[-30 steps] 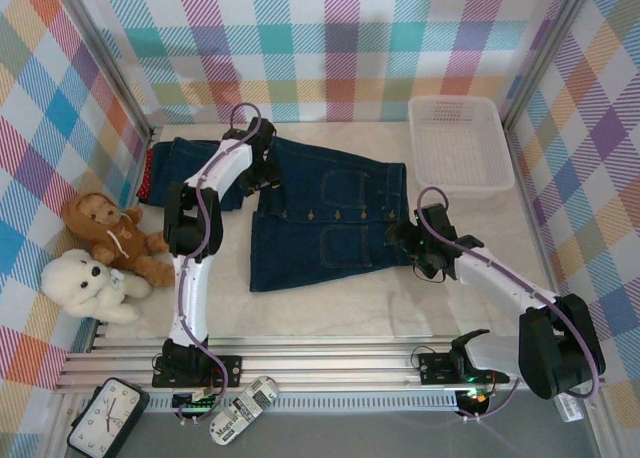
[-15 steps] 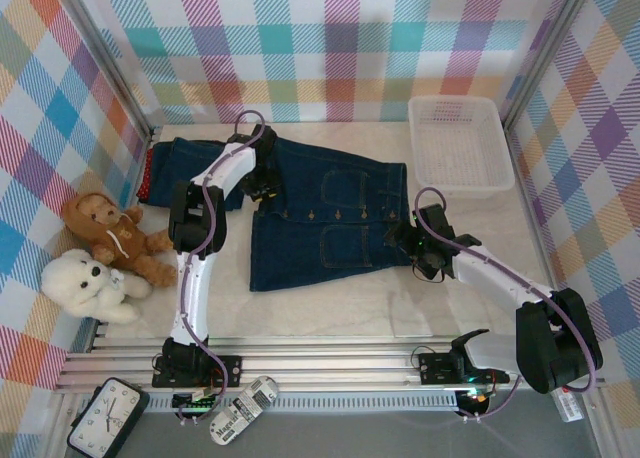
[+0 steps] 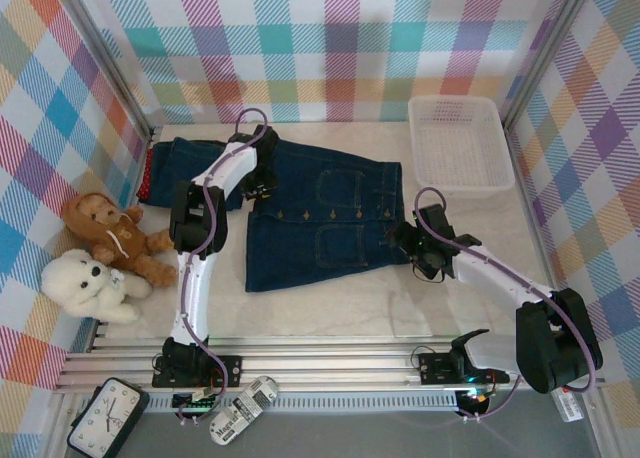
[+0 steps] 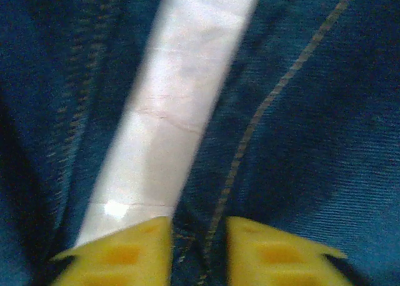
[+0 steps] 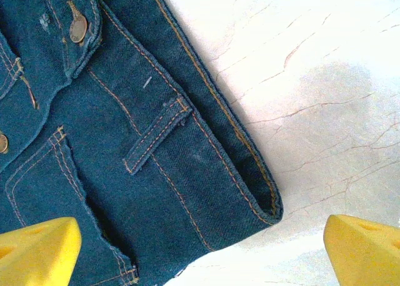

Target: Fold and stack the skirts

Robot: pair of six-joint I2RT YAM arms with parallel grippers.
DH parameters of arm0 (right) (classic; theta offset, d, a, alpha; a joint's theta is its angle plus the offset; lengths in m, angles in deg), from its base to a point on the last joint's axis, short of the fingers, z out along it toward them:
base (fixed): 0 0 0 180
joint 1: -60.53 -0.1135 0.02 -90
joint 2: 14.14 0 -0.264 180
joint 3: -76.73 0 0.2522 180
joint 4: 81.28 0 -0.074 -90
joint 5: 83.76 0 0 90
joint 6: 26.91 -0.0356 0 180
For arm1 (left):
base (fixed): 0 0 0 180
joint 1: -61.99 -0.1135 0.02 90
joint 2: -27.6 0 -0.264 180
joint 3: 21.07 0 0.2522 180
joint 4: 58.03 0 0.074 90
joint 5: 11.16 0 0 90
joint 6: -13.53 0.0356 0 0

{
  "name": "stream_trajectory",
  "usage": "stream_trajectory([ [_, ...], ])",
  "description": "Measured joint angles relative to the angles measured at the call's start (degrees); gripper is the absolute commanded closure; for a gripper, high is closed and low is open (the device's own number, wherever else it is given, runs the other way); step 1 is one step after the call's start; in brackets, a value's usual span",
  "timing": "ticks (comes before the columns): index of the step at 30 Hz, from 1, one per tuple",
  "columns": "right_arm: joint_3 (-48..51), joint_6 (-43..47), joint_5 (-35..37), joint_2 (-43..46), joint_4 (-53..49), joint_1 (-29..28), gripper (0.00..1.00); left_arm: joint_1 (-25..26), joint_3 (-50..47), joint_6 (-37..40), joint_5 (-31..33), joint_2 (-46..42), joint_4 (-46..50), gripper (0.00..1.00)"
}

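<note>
A dark blue front-buttoned denim skirt [image 3: 320, 228] lies flat mid-table. A second denim skirt [image 3: 195, 163] lies at the back left, with a red skirt [image 3: 150, 175] peeking out under its left end. My left gripper [image 3: 262, 185] sits at the buttoned skirt's far-left corner. In the left wrist view the left gripper [image 4: 199, 251] has its yellow fingers [image 4: 125, 251] close together, with a seamed denim edge [image 4: 281, 142] loose between them. My right gripper [image 3: 405, 240] hovers open over the skirt's waistband corner [image 5: 250, 186], and in the right wrist view the right gripper [image 5: 200, 255] has its jaws wide apart.
A white mesh basket [image 3: 460, 143] stands at the back right. A brown teddy bear [image 3: 110, 233] and a white one [image 3: 88, 283] lie at the left edge. Bare table [image 3: 350, 308] stretches in front of the skirt. Plaid walls close in three sides.
The left jaws have narrowed around the denim edge. The buttoned skirt has slid slightly to the left. The right arm has hardly moved.
</note>
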Motion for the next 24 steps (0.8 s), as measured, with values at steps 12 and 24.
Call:
stream_trajectory([
  [12, 1.92, -0.9, -3.08, -2.78, 3.23, 1.55, 0.32, -0.42, -24.98, -1.99, 8.02, -28.59, -3.93, 0.09],
  [24, 3.67, -4.72, -3.74, -4.98, 7.02, 1.55, 0.34, -1.79, -63.84, -18.16, -11.41, -54.69, -14.36, 0.05],
])
